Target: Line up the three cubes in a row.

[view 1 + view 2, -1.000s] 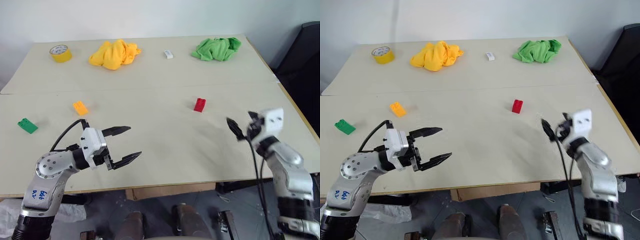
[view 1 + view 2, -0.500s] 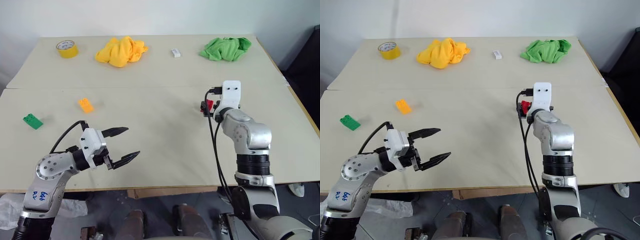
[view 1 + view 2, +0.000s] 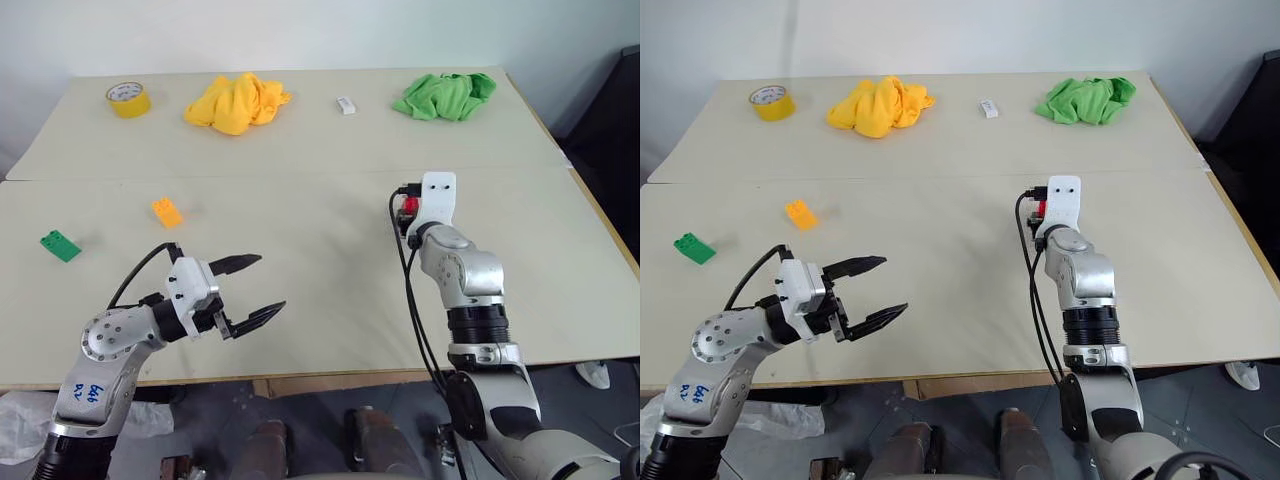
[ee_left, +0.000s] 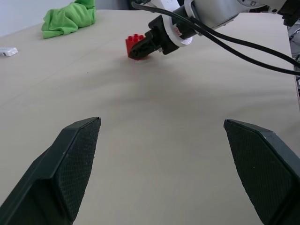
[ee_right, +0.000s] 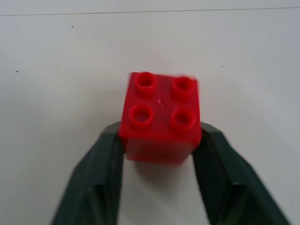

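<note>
The right gripper (image 5: 159, 140) has its jaws closed on the red brick (image 5: 161, 115), low on its sides, on the surface; it could slip when lifted. The left gripper (image 3: 252, 290) hangs wide open, empty. Orange brick (image 3: 166, 212) and green brick (image 3: 59, 245) lie well apart at the left.

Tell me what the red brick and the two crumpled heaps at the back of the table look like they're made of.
Red brick: looks like hard moulded plastic, smooth, slightly glossy, with four round studs. Yellow heap and green heap: seemingly soft matte cloth, judging by their folds and creases.
</note>
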You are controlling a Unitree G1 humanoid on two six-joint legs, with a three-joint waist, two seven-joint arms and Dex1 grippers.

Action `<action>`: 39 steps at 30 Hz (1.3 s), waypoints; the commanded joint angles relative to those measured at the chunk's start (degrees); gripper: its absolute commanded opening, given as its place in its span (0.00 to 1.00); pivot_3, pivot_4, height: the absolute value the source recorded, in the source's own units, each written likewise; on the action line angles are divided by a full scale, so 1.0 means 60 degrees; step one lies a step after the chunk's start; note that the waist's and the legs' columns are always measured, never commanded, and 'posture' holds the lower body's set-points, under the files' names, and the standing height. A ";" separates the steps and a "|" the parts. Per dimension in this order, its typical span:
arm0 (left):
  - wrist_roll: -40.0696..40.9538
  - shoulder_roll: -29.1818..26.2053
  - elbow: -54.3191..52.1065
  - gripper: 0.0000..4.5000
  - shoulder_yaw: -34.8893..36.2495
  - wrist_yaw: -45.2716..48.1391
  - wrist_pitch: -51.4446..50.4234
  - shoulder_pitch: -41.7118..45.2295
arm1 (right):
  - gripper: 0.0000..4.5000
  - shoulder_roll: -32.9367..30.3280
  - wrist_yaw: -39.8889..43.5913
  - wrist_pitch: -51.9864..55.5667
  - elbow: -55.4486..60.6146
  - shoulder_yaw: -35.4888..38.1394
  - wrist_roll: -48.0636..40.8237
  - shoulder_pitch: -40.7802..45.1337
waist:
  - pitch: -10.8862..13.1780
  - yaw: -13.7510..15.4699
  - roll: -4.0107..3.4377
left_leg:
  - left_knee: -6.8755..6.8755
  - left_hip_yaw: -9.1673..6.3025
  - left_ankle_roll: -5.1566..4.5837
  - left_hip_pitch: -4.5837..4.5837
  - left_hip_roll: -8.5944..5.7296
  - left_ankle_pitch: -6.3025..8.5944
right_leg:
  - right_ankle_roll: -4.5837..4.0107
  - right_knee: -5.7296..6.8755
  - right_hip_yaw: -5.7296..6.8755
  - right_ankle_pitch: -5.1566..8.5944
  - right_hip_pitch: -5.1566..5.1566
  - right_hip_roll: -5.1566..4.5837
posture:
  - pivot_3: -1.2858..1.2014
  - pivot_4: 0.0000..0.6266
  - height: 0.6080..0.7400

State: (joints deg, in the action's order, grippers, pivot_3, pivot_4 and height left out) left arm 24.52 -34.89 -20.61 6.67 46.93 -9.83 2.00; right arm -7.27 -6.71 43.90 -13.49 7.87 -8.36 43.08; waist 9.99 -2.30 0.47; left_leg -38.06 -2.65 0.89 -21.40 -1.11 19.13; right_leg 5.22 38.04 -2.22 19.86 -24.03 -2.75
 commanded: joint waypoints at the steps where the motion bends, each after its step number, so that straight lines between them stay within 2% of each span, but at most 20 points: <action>1: -0.0045 0.0064 -0.0314 1.00 0.0088 -0.0147 0.0140 -0.0063 | 0.33 -0.0057 0.0351 -0.0393 0.0427 -0.0060 0.0003 -0.0046 | 0.0000 -0.0018 0.0000 | 0.0000 0.0001 0.0000 0.0000 0.0000 0.0000 | 0.0000 0.0000 0.0000 0.0000 0.0000 0.0000 | 0.52 0.24 1.00; 6: 0.0027 0.0041 -0.0269 1.00 0.0272 -0.0179 0.0174 -0.0250 | 0.33 -0.0913 0.2798 -0.1061 0.0943 -0.0575 -0.0483 -0.0312 | 0.0000 -0.0060 0.0000 | 0.0001 0.0000 -0.0001 -0.0001 0.0000 0.0000 | 0.0000 -0.0002 0.0000 0.0000 0.0000 0.0000 | 0.52 0.24 1.00; 10: 0.0061 -0.0174 0.0350 1.00 0.1041 -0.0003 0.0486 -0.0829 | 0.33 -0.2728 0.9106 -0.2628 0.1407 -0.1928 -0.1876 -0.0377 | 0.0001 -0.0076 0.0000 | 0.0004 0.0001 -0.0007 -0.0001 0.0001 0.0004 | 0.0002 -0.0011 0.0002 0.0000 0.0002 0.0005 | 0.52 0.24 1.00; 11: 0.0041 -0.0218 0.0464 1.00 0.1139 0.0070 0.0583 -0.0925 | 0.33 -0.3022 1.0314 -0.3109 0.1412 -0.2234 -0.2050 -0.0400 | 0.0001 -0.0114 0.0001 | 0.0006 0.0000 -0.0010 0.0000 0.0006 0.0006 | 0.0002 -0.0018 0.0004 0.0000 0.0003 0.0010 | 0.52 0.24 1.00; 13: 0.0056 -0.0255 0.0589 1.00 0.1232 0.0149 0.0680 -0.0969 | 0.33 -0.3431 1.2176 -0.4377 0.1053 -0.2914 -0.1899 -0.0367 | 0.0001 -0.0150 0.0001 | 0.0010 0.0001 -0.0015 0.0009 0.0025 0.0010 | 0.0002 -0.0032 0.0007 0.0000 0.0016 0.0022 | 0.52 0.24 1.00; 15: 0.0073 -0.0248 0.0650 1.00 0.1240 0.0177 0.0713 -0.0923 | 0.33 -0.3518 1.3212 -0.5527 0.0285 -0.3445 -0.1449 -0.0148 | 0.0001 -0.0146 0.0002 | 0.0008 -0.0002 -0.0026 0.0029 0.0030 0.0018 | 0.0001 -0.0049 0.0012 0.0000 0.0038 0.0024 | 0.52 0.24 1.00; 17: 0.0051 -0.0205 0.0686 1.00 0.1210 0.0168 0.0748 -0.0884 | 0.33 -0.3163 1.3510 -0.6646 -0.0966 -0.3989 -0.0768 0.0414 | 0.0002 -0.0145 0.0003 | -0.0004 -0.0003 -0.0027 0.0040 0.0026 0.0021 | 0.0002 -0.0057 0.0011 0.0000 0.0049 0.0015 | 0.52 0.24 1.00; 21: -0.0006 -0.0139 0.0444 1.00 0.1144 0.0080 0.0816 -0.1014 | 0.33 -0.2122 1.3801 -0.7881 -0.3119 -0.4308 -0.0258 0.1374 | 0.0002 -0.0152 0.0003 | -0.0019 -0.0003 -0.0001 0.0044 0.0024 0.0006 | 0.0003 -0.0045 0.0009 -0.0002 0.0045 0.0010 | 0.52 0.24 1.00; 25: 0.0086 -0.0145 0.0113 1.00 0.1220 0.0031 0.0746 -0.1362 | 0.33 -0.1847 1.4169 -0.9232 -0.4973 -0.4645 0.0579 0.2055 | 0.0002 -0.0132 0.0003 | -0.0011 -0.0008 0.0011 0.0035 0.0025 0.0006 | 0.0002 -0.0036 0.0014 -0.0002 0.0038 0.0009 | 0.52 0.24 1.00; 31: 0.0125 -0.0179 -0.0051 1.00 0.1330 -0.0086 0.0686 -0.1567 | 0.33 -0.2151 1.5014 -1.0188 -0.6084 -0.4634 0.1104 0.2340 | 0.0002 -0.0099 0.0003 | -0.0013 -0.0019 0.0002 0.0025 0.0011 0.0013 | 0.0002 -0.0046 0.0029 -0.0002 0.0046 -0.0008 | 0.52 0.24 1.00; 39: 0.0145 -0.0217 -0.0278 1.00 0.1556 -0.0165 0.0601 -0.1833 | 0.33 -0.3007 1.5697 -1.0630 -0.6462 -0.4086 0.0986 0.1999 | 0.0002 -0.0096 0.0003 | -0.0018 -0.0019 0.0004 0.0031 0.0013 0.0013 | 0.0002 -0.0051 0.0028 -0.0002 0.0051 -0.0007 | 0.52 0.24 1.00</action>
State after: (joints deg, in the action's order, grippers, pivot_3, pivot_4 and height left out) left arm 24.55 -35.96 -20.23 14.86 46.06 -6.43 -8.82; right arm -25.04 85.58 -18.90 -52.18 -17.33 -2.04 55.48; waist 10.01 -2.88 0.49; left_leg -38.17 -2.76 0.92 -21.22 -1.03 19.21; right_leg 5.23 37.74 -2.05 19.85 -23.72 -2.80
